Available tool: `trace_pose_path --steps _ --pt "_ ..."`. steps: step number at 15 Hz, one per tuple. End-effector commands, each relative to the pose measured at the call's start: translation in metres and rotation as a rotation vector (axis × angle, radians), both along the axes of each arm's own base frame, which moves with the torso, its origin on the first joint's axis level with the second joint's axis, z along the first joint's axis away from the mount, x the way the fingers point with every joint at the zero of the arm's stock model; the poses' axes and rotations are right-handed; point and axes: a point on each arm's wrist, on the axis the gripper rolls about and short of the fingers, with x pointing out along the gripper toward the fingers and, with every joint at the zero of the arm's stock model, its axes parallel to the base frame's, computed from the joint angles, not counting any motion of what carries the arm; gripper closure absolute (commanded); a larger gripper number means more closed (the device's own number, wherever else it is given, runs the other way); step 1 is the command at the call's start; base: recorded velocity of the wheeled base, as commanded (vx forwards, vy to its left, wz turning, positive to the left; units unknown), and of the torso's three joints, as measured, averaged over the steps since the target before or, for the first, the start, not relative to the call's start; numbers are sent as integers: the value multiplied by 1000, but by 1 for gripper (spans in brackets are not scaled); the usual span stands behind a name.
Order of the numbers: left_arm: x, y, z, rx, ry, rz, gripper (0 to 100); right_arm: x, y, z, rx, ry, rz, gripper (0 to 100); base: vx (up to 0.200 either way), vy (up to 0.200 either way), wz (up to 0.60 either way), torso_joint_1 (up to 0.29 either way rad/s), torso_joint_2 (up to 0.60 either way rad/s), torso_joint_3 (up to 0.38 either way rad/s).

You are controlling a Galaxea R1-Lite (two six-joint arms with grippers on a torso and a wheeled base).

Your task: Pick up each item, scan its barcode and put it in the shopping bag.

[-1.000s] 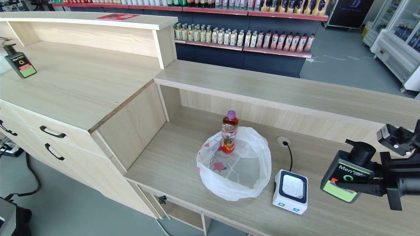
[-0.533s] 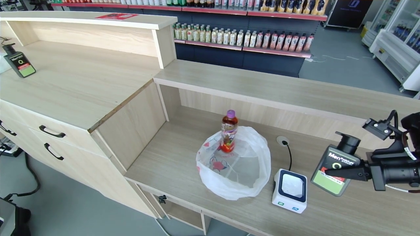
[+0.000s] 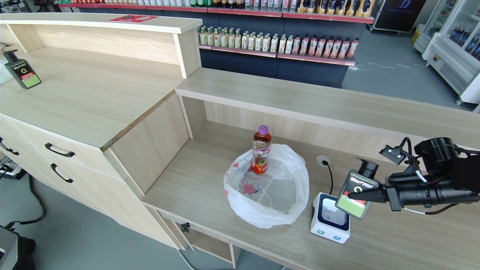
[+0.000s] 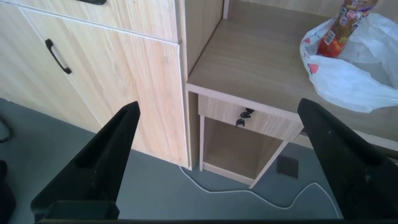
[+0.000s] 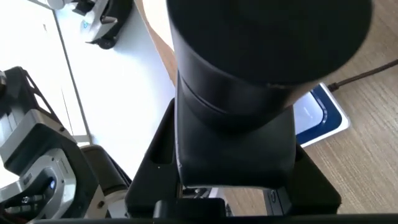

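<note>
My right gripper [image 3: 363, 195] is shut on a dark pump bottle [image 3: 354, 193] with a green and red label, held tilted just above the white and blue barcode scanner [image 3: 330, 219] on the lower counter. In the right wrist view the dark bottle [image 5: 239, 93] stands close up, with the scanner [image 5: 318, 117] beneath it. The white shopping bag [image 3: 268, 189] lies open left of the scanner, and a red drink bottle [image 3: 261, 149] with a purple cap stands upright in it. My left gripper [image 4: 217, 168] hangs open and low beside the counter's front, well away from the bag [image 4: 354, 68].
A second dark pump bottle [image 3: 21, 69] stands on the raised counter [image 3: 93, 101] at the far left. The scanner's cable [image 3: 331, 176] runs to a grommet behind it. Cupboard drawers [image 4: 93, 68] and an open shelf sit below the counter. Shelves of drinks [image 3: 277, 43] line the back.
My right arm has carried the pump bottle leftward, from right of the scanner to just above its window. The bag and the drink bottle have stayed put.
</note>
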Motion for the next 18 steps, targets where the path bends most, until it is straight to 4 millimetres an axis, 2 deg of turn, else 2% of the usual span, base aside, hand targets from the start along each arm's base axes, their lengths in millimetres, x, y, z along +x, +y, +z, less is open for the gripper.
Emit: trace_pose_path --steps 1,7,18 --pt "0 0 0 0 0 0 0 8 1 -17 6 49 9 100 0 0 0 0 0 0" --pt "0 0 0 0 0 0 0 19 6 -28 1 26 26 100 0 0 0 0 0 0" --pt "0 0 0 0 0 0 0 24 5 -42 -32 4 65 100 0 0 0 0 0 0"
